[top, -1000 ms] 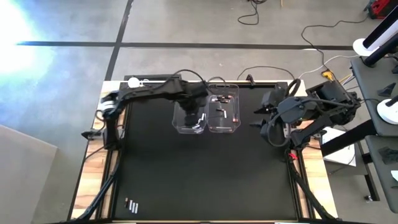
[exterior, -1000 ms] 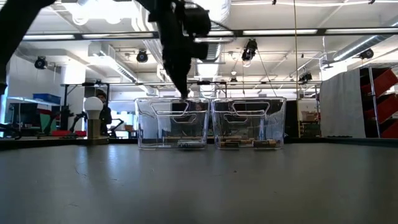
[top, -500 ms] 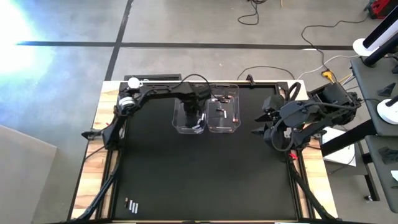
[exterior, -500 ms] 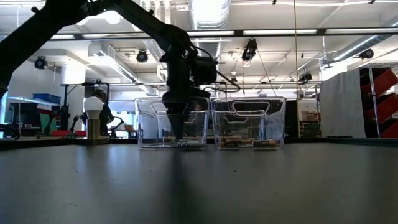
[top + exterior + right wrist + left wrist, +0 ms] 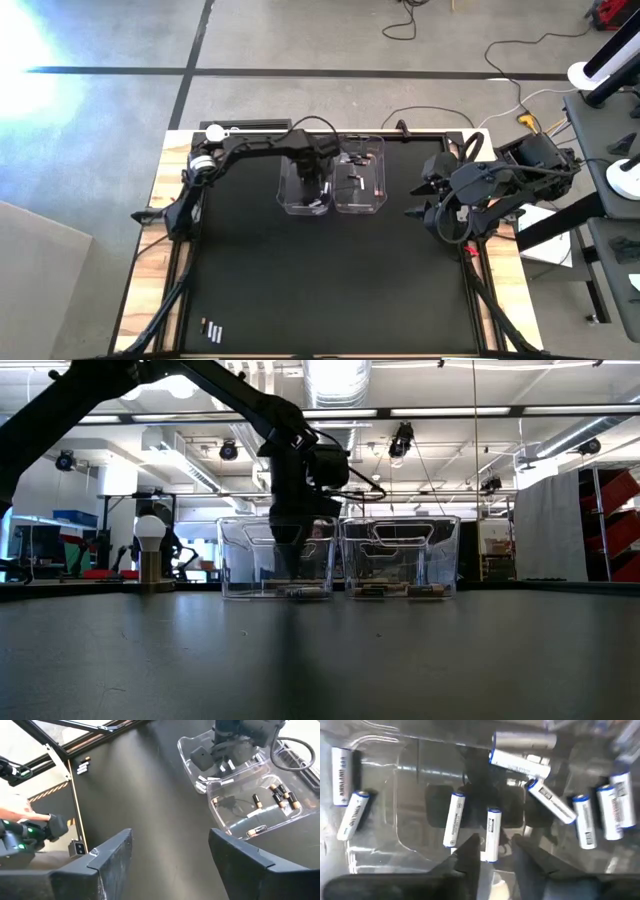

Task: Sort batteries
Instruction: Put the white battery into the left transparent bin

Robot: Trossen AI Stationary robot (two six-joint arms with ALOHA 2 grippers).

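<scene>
Hanging over the left clear bin (image 5: 303, 190), the left hand (image 5: 495, 851) has its fingers slightly parted around one silvery-white battery (image 5: 492, 834), whose long axis points to twelve o'clock; the right hand (image 5: 167, 852) waits wide open and empty at the tabletop's (image 5: 330, 290) three o'clock edge

My right claw (image 5: 170, 862) hangs wide open over the dark surface (image 5: 140, 795). Beyond it two clear bins (image 5: 235, 785) touch side by side. The other arm (image 5: 245, 732) reaches into one; dark batteries (image 5: 280, 795) lie in its neighbour. More batteries (image 5: 83, 766) lie well apart from the bins, at the surface's edge.
</scene>
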